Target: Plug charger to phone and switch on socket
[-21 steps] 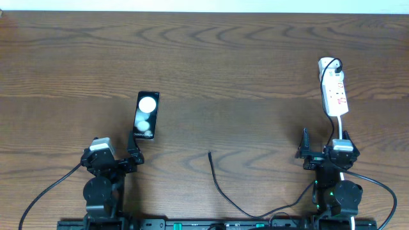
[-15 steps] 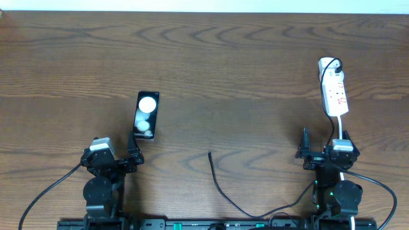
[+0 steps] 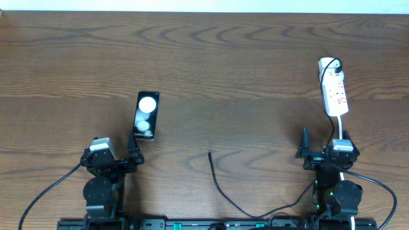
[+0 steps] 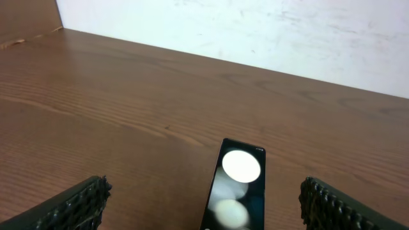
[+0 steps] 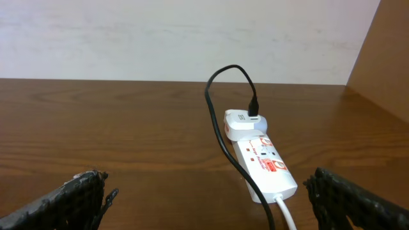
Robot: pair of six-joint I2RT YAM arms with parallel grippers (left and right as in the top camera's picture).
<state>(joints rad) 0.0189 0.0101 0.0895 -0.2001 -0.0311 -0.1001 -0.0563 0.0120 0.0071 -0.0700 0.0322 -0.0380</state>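
Observation:
The black phone lies flat at centre left, two white round spots on it; it also shows in the left wrist view. My left gripper sits just near of it, open and empty, fingers wide in the wrist view. The charger cable's free tip lies loose on the wood at centre. The white socket strip lies at the right with a white plug at its far end, also in the right wrist view. My right gripper is open and empty, just near of the strip.
The wooden table runs to a white wall at the back. The charger cable runs from the centre under the right arm to the plug on the strip. A white lead leaves the strip toward my right arm.

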